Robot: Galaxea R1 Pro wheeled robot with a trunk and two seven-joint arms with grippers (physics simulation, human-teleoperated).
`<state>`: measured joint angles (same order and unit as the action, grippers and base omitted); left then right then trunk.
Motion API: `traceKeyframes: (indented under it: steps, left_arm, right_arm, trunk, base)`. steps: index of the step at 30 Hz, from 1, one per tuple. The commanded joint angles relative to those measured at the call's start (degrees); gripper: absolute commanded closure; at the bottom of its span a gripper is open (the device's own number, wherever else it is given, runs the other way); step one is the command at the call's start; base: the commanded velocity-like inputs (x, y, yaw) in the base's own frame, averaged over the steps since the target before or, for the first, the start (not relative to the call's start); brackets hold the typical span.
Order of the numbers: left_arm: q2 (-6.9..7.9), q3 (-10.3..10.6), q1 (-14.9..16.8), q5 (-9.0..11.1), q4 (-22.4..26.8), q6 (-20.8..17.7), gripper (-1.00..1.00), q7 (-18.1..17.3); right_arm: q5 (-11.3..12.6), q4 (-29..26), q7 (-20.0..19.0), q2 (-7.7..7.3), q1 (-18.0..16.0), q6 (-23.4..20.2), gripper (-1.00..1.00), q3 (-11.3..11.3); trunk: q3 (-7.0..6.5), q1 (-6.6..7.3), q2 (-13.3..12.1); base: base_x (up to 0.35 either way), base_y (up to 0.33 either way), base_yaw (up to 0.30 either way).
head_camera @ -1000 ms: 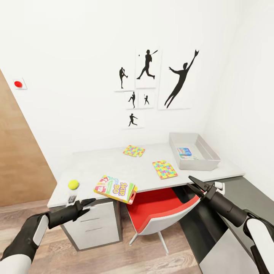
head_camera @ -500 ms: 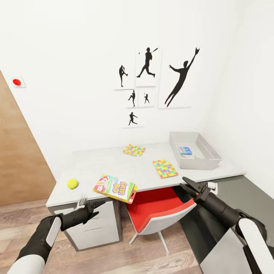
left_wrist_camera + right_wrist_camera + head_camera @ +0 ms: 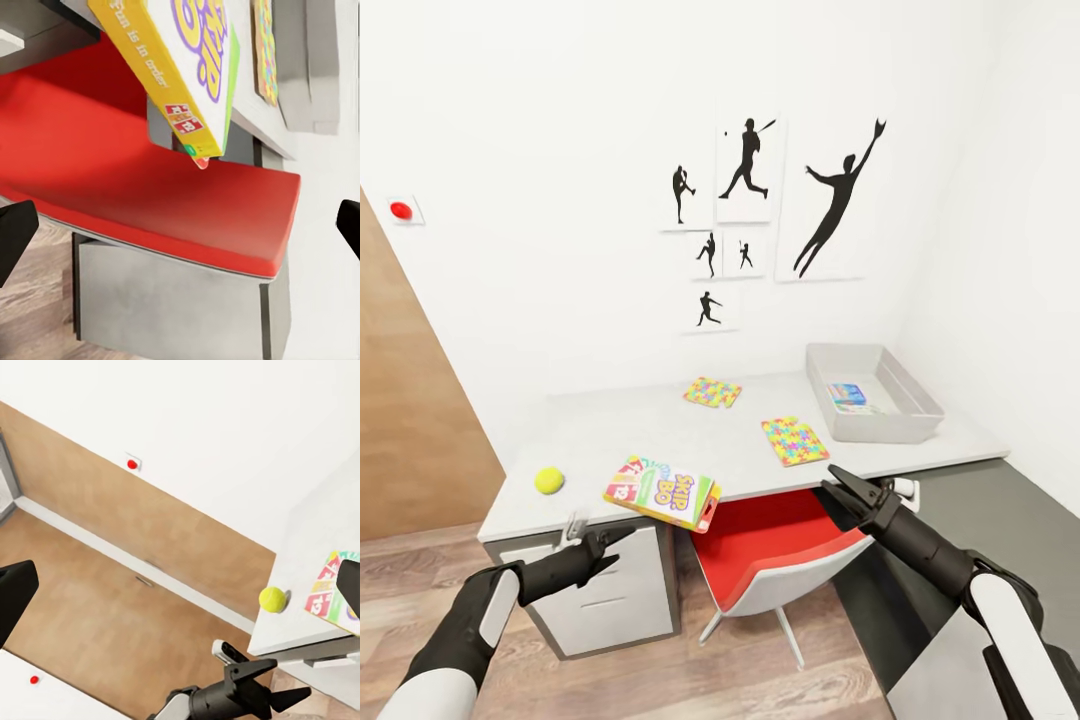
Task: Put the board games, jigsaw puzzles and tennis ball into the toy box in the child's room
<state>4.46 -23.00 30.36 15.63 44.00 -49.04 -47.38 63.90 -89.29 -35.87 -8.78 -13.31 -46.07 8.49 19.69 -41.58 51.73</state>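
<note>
On the table [image 3: 620, 430] lie the tennis ball [image 3: 549, 481], two jigsaw puzzles [image 3: 712, 392] [image 3: 794, 441] and a board game [image 3: 662, 491] that overhangs the front edge. The toy box [image 3: 916, 428] stands at the table's right end with a blue board game [image 3: 849, 397] inside. My left gripper [image 3: 607, 540] hangs open below the table edge, left of the overhanging board game [image 3: 191, 67]. My right gripper [image 3: 830, 482] is open at the front edge, below the nearer puzzle. From the right wrist I see the ball [image 3: 272, 598]. The bed is out of view.
A red-seated chair [image 3: 780, 545] is tucked under the table between my grippers. A grey drawer unit [image 3: 610, 600] stands under the table's left end. A dark low cabinet [image 3: 1010, 510] runs along the right wall, and a wooden door [image 3: 410, 420] is at left.
My right gripper has moved left and slightly up towards the table's front edge. My left arm has come in to the right, under the table edge. The toys have not moved.
</note>
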Motion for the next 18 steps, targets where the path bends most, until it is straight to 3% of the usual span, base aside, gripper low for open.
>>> traceKeyframes:
  steps: [1, 13, 17, 18]
  left_arm:
    - [0.03, -0.20, 0.07, 0.04, -0.02, -0.44, -1.00, -0.23]
    - [-0.13, -0.82, 0.30, 0.16, -1.59, -1.21, -1.00, 2.18]
    - [0.01, -0.91, 0.31, 0.16, -1.80, -1.17, -1.00, 3.39]
    - [0.03, -0.94, 0.31, 0.17, -1.84, -1.17, -1.00, 3.72]
  right_arm:
    - [0.15, -0.02, -0.09, -0.07, -0.05, -0.37, -1.00, 0.07]
    - [0.28, -0.15, -3.17, -0.47, -0.05, -0.52, -1.00, 1.23]
    - [0.53, -0.05, -6.80, -0.54, -0.01, -0.78, -1.00, 1.40]
    - [0.64, 0.03, -9.46, -0.54, 0.02, -0.98, -1.00, 1.42]
  trunk:
    - [0.25, -0.23, 0.47]
    - [2.41, -2.87, 5.28]
    - [3.13, -3.75, 6.88]
    - [3.31, -3.97, 7.29]
  base:
    - [0.000, 0.000, 0.000]
    - [0.000, 0.000, 0.000]
    - [0.000, 0.000, 0.000]
    - [0.000, 0.000, 0.000]
